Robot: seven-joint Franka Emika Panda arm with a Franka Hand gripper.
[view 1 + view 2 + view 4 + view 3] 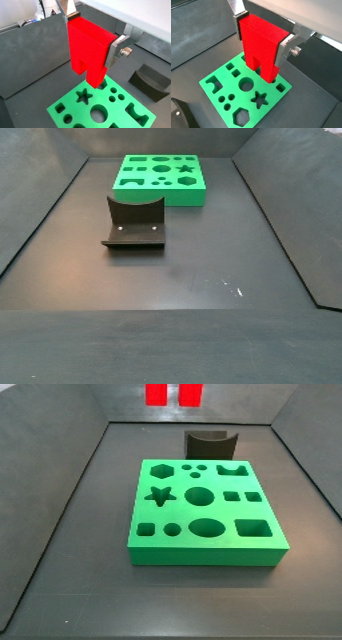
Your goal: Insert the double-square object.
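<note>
Fingers [286, 48] clamp the double-square object [88, 46] on its two opposite faces, so your gripper [262, 30] is closed on the red block and carries it upright, legs down, in both wrist views. You will find the block well above the green board [223, 97], its two square legs clear of the cutouts. In a side view only the leg tips [174, 394] show, at twelve o'clock from the board [201, 554]. The dark grey curved block [211, 442] stands on the floor just beyond the board, at its twelve o'clock edge. In a side view this grey block [135, 222] sits at six o'clock from the board [160, 193], apart from it.
</note>
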